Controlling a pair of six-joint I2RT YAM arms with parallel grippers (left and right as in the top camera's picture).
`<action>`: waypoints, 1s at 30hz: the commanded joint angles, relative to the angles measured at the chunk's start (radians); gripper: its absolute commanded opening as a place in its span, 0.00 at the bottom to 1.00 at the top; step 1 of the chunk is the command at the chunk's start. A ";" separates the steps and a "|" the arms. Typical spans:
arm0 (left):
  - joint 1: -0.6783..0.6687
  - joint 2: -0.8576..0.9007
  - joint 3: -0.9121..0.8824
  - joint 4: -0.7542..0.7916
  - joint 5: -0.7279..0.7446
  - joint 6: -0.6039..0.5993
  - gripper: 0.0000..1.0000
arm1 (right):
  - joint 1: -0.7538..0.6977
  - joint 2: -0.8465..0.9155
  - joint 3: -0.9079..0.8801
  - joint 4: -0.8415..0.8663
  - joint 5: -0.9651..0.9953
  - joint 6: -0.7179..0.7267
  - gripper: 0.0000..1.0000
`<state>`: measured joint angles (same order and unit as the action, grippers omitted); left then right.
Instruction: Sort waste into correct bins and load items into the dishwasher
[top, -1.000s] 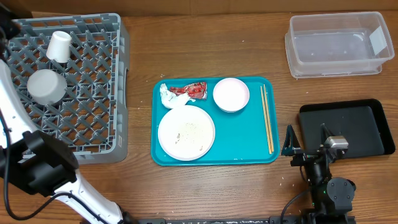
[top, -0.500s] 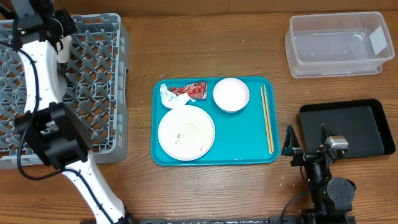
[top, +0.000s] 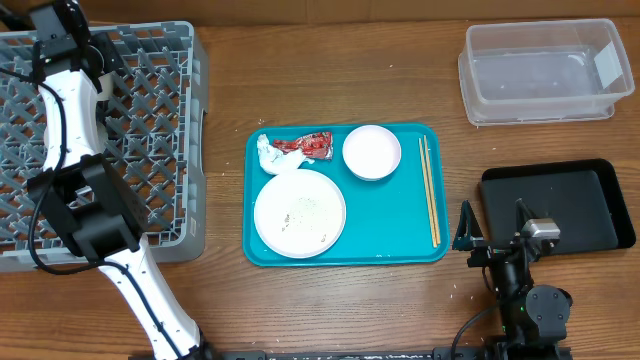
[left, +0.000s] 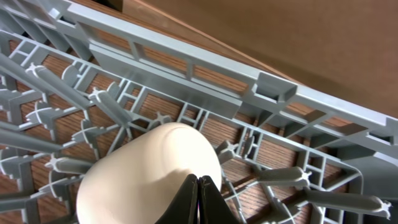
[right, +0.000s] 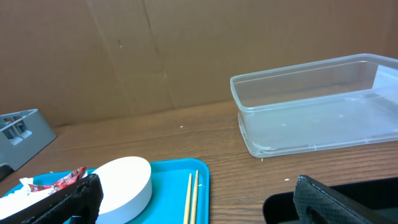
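Note:
An upturned white cup (left: 146, 174) stands among the pegs of the grey dishwasher rack (top: 160, 120) (left: 186, 68), near its back wall. My left gripper (left: 199, 182) (top: 80, 45) is shut, its tips against the cup's side and nothing between them. On the teal tray (top: 390, 240) are a plate (top: 300, 212) with rice grains, a bowl (top: 372, 152) (right: 127, 186), chopsticks (top: 429, 190) (right: 191, 199), a red wrapper (top: 312, 145) and a white tissue (top: 268, 155). My right gripper (top: 492, 240) (right: 196, 190) stands open at the tray's right.
The clear tub (top: 540, 70) (right: 311, 106) sits at the back right. The black tray (top: 560, 205) lies right beside the right gripper. My left arm crosses the left half of the rack and hides what is under it. A cardboard wall stands behind the table.
The left arm has swung from the rack's left edge right and down over its back part, now covering the cup and a bowl in the overhead view. The right arm is still.

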<state>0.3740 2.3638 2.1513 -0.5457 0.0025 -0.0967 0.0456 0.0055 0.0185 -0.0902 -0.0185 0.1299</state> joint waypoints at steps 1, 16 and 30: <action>0.013 0.029 0.005 0.003 -0.021 0.023 0.06 | -0.001 -0.003 -0.010 0.006 0.006 -0.003 1.00; 0.081 0.029 0.006 -0.110 -0.104 0.014 0.04 | -0.001 -0.003 -0.010 0.006 0.006 -0.003 1.00; 0.062 -0.096 0.006 -0.007 0.208 0.012 0.04 | -0.001 -0.003 -0.010 0.006 0.006 -0.003 1.00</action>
<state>0.4713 2.3550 2.1509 -0.5884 0.0319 -0.0967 0.0456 0.0055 0.0185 -0.0898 -0.0185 0.1303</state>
